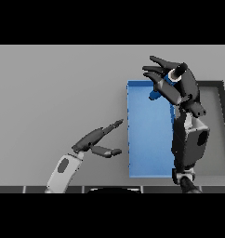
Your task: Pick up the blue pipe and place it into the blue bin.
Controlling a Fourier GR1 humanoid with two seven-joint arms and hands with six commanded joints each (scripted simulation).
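Note:
The blue pipe (155, 95) shows as short blue pieces under and between the fingers of my right hand (181, 86). That hand hovers over the far right corner of the blue bin (137, 139), its fingers stretched out and spread toward the left, not wrapped round the pipe. Most of the pipe is hidden by the hand. The bin is a flat blue rectangle right of centre, and my right forearm crosses its right side. My left hand (93, 138) rests open over the table just left of the bin, fingers pointing toward it.
A dark-rimmed grey tray (215, 84) lies against the bin's right side, partly behind my right arm. Grey table stretches to the left and far side of the bin.

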